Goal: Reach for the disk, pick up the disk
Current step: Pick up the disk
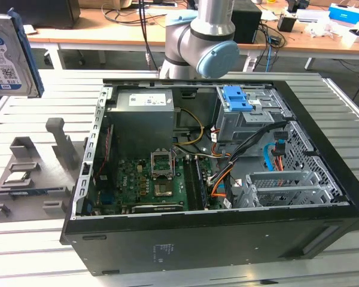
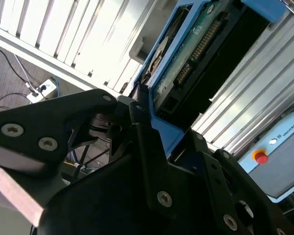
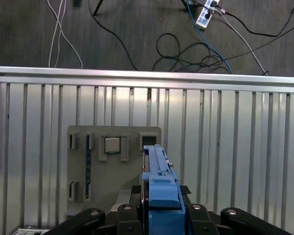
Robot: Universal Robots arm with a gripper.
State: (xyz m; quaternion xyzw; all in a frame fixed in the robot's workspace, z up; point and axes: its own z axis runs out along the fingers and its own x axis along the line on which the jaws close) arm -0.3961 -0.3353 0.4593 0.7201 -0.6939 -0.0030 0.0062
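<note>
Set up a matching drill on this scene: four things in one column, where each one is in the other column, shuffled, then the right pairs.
Things
1. disk
2. processor chip
3. blue bracket
4. computer case

Places
A. lying open on the slatted table
B. seated in the gray fixture
C. clamped in the gripper, held up off the table
D. inside the case, on the metal drive cage

Pairs: 1-C, 2-B, 3-D, 4-A
</note>
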